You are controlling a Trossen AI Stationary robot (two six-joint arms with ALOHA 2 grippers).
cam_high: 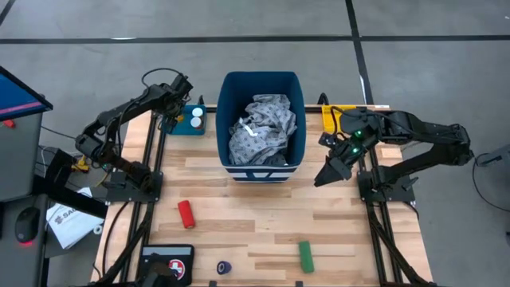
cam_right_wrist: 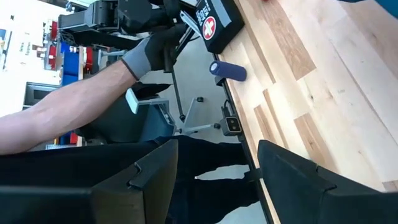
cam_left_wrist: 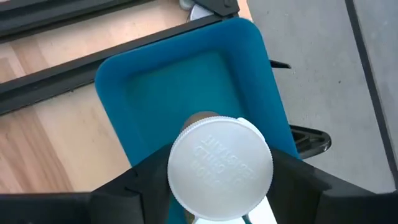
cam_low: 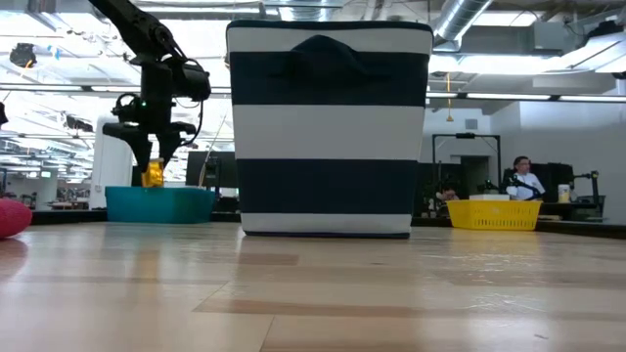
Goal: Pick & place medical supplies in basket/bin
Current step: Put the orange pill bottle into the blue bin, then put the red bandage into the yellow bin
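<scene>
Teal plastic sits right under the left claw (cam_left_wrist: 221, 186): it is the small teal tray (cam_left_wrist: 155, 81) at the far left side of the tabletop (cam_high: 263, 215), just beside the tall blue bin (cam_high: 261, 84). The left claw is clenched on an orange bottle (cam_low: 153, 175) with a white cap (cam_left_wrist: 221, 168). One dark finger presses on each side of the cap. The bottle stands straight up and down, cap on top, and hangs over the tray. Two other white-capped bottles (cam_high: 196, 123) already sit in the tray. The left arm reaches forward from its base and bends down at the wrist, so the claw points at the tray.

The right claw (cam_high: 328, 172) hangs over the right side of the tabletop, near the bin and the yellow tray (cam_high: 331, 115). Its fingers are spread apart and hold nothing. It tilts down toward the wood.

A grey patterned gown (cam_high: 261, 127) lies bunched up inside the bin. A red cylinder (cam_high: 186, 213) lies on the wood to the left, its long side running away from the front edge. A green cylinder (cam_high: 305, 255) lies near the front the same way. A dark blue roll (cam_right_wrist: 228, 70) lies on its side near the front edge, beside a black first aid pouch (cam_right_wrist: 214, 25). A person's gloved hand (cam_right_wrist: 155, 53) is at the pouch.
</scene>
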